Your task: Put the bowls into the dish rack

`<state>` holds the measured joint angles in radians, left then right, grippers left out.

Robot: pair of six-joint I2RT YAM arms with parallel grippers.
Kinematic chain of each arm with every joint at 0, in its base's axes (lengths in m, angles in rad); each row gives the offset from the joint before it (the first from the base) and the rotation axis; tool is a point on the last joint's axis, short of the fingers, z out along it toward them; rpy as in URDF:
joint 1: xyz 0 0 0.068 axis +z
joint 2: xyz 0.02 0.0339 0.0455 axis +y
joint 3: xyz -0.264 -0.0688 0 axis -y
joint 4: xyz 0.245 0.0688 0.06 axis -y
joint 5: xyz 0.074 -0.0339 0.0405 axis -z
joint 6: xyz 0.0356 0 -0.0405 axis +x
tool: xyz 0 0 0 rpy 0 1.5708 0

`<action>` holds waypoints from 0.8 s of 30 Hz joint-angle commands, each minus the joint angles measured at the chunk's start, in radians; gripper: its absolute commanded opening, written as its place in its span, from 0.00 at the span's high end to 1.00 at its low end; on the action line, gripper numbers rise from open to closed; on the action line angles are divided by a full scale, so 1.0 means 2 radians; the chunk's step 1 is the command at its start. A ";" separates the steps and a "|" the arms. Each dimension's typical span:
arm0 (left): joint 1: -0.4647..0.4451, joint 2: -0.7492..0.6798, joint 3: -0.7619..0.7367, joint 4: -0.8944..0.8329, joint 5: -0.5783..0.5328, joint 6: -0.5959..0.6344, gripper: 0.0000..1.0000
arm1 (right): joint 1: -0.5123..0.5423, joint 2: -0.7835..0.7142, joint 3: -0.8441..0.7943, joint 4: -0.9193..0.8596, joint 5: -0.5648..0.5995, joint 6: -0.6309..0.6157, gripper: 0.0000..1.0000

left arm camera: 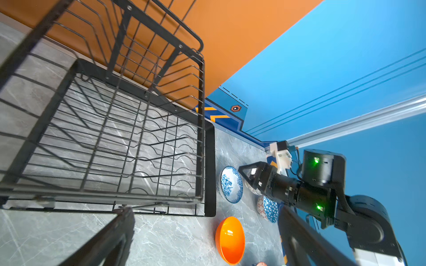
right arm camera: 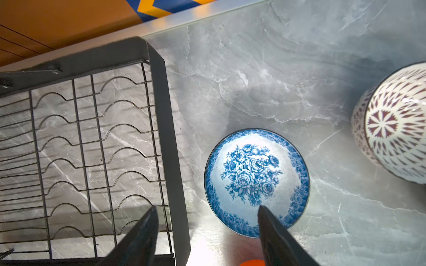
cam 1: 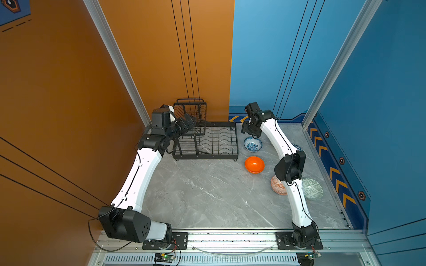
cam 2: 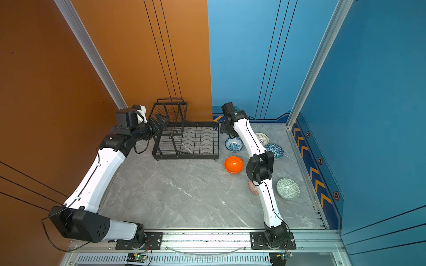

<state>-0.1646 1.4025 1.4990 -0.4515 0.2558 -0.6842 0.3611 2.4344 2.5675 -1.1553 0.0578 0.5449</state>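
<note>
The right gripper (right arm camera: 206, 208) has its fingers apart with nothing between them. One fingertip lies over the near rim of the blue-white floral bowl (right arm camera: 257, 182); whether it touches cannot be told. That bowl sits upright on the table (cam 1: 207, 195), just beside the dish rack (right arm camera: 161, 115), whose lower tray holds no bowls. The left gripper (left arm camera: 204, 208) is spread wide and empty at the rack's raised basket, its fingers blurred and cut off. The orange bowl (cam 1: 254, 164), white lattice bowl (cam 2: 261, 138), blue triangle bowl (cam 2: 274, 150) and pale green bowl (cam 2: 288, 188) are on the table; the right arm half hides the orange-white geometric bowl (cam 1: 277, 185).
</note>
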 commanded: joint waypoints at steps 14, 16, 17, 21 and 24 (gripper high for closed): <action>-0.114 0.062 0.073 -0.034 -0.002 0.137 0.02 | -0.013 0.049 -0.024 -0.001 -0.029 0.083 0.37; -0.115 0.063 0.072 -0.035 -0.004 0.136 0.02 | -0.015 0.051 -0.025 0.001 -0.031 0.084 0.38; -0.115 0.063 0.070 -0.034 -0.005 0.136 0.02 | -0.016 0.053 -0.025 0.003 -0.035 0.086 0.39; -0.116 0.065 0.069 -0.034 -0.005 0.138 0.02 | -0.019 0.060 -0.024 0.010 -0.045 0.093 0.41; -0.116 0.066 0.070 -0.035 -0.004 0.140 0.02 | -0.022 0.066 -0.025 0.015 -0.051 0.100 0.42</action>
<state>-0.3931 1.5299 1.6161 -0.5049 0.2577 -0.4320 0.3267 2.5347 2.5233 -1.1370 -0.0242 0.7132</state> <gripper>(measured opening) 0.980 0.585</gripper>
